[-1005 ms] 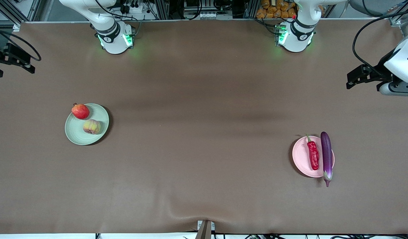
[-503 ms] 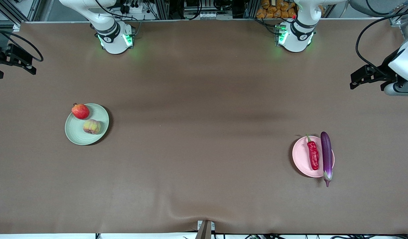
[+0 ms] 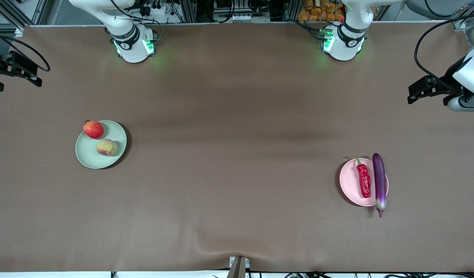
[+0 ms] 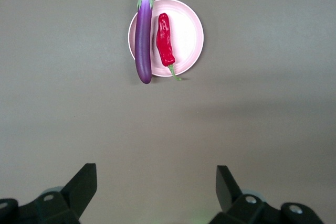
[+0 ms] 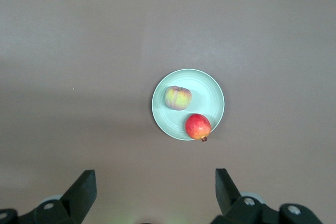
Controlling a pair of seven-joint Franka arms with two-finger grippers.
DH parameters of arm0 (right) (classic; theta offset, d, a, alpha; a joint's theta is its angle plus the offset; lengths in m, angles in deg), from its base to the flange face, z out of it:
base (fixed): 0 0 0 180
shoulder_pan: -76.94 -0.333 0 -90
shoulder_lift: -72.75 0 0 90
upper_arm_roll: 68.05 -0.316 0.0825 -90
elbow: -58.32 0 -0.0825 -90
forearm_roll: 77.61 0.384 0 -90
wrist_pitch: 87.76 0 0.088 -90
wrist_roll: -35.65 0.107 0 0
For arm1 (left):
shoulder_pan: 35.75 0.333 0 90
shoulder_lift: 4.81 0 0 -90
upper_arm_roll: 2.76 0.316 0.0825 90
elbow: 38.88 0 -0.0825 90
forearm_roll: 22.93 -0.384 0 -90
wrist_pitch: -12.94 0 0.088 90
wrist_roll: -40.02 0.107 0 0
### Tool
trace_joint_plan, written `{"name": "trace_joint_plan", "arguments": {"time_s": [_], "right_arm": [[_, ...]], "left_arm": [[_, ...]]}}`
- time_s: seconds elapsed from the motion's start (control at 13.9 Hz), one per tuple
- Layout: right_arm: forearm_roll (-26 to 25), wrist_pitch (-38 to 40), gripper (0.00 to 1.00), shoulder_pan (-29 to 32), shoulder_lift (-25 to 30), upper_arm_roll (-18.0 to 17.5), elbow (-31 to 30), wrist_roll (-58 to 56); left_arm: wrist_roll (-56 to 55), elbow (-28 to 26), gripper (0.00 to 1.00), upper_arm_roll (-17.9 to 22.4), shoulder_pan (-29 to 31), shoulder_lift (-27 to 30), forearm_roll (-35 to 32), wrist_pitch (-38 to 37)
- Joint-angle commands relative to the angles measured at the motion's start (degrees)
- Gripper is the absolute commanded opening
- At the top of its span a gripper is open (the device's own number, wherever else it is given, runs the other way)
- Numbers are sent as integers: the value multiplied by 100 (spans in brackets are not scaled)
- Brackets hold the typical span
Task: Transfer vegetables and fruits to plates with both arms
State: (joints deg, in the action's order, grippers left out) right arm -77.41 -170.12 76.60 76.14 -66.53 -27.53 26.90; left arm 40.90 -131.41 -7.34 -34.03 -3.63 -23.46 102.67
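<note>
Two plates carry all four items, so the task looks finished and the only relation that matters now is how each load lies from its own hand. Nearest the front camera, the pink plate (image 3: 349,181) sits toward the left arm's end of the counter (image 3: 237,116). The chili pepper (image 3: 363,180) lies mostly inside it, running twelve to six on the front view's clock face with its green stem at twelve. The eggplant (image 3: 379,183) lies just beside the chili and parallel to it, along the plate's three-o'clock rim. Both of its ends reach past the rim, the pale stem cap at six. If anything needed correcting, I judge it would be this overhang, and a grip would have to close across that twelve-to-six axis. A little farther from the camera, toward the right arm's end, the green plate (image 3: 88,156) holds the peach (image 3: 106,147) near its centre. The red fruit (image 3: 93,129) sits at its eleven-o'clock rim, close to the peach. The left hand (image 4: 156,177) hangs high over the counter's edge at its own end, fingers spread wide and empty, with the pink plate at about seven o'clock from it. The right hand (image 5: 155,179) is likewise spread and empty over its own end, with the green plate between four and five o'clock from it. Each arm is the nearer one to its own plate, and both appear to wait.
</note>
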Motion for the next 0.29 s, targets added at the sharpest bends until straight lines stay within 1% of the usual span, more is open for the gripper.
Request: {"name": "trace_joint_plan", "arguments": {"time_s": [0.0, 0.22], "right_arm": [[-90, -16, 100, 122, 92, -100, -46, -22], [-90, -16, 100, 95, 92, -82, -46, -22]], "left_arm": [[0, -29, 100, -43, 118, 48, -80, -43], [0, -20, 100, -43, 127, 40, -53, -34]]}}
